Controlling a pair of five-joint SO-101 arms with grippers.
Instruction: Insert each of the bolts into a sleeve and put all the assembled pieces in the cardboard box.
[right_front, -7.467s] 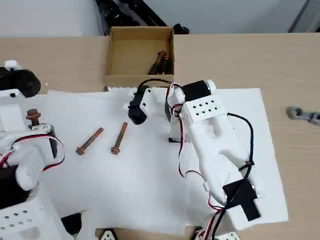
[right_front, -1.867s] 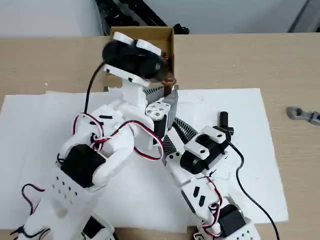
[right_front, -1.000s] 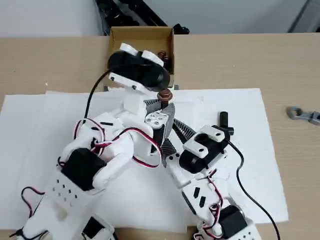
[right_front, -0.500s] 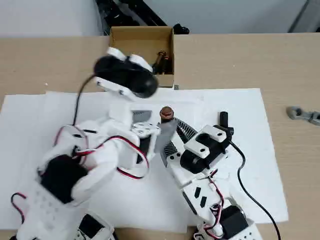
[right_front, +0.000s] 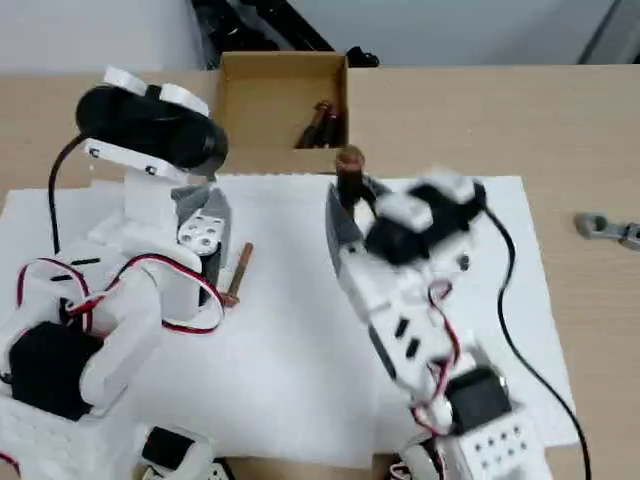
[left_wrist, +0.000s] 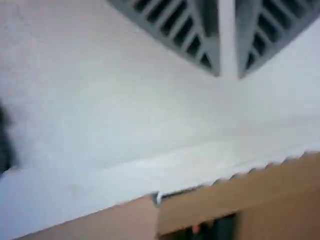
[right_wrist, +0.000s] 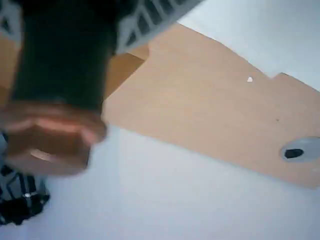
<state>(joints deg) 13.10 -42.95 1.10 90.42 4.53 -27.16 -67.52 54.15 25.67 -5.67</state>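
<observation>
Since the frame half a second earlier, the left arm has swung back to the left of the frame. The right arm has extended up-frame toward the cardboard box (right_front: 265, 100), carrying the assembled piece.

1. White paper sheet (right_front: 290, 350): covers the counter (right_front: 450, 120) in the lower and middle frame.
2. Loose bolt (right_front: 238, 273): lies on the sheet at left of centre, just beside the left arm.
3. Left gripper (left_wrist: 227, 74): fingers slightly parted, grasping nothing, above the sheet.
4. Right gripper (right_front: 347, 200): clenched on the black sleeve (right_front: 351, 186). The copper bolt head (right_front: 349, 158) protrudes from the sleeve, near the box's lower right corner.
5. Cardboard box: upper centre, containing assembled pieces (right_front: 322, 122) along its right wall.
6. Metal tool (right_front: 605, 228): on the counter at the right edge.
</observation>
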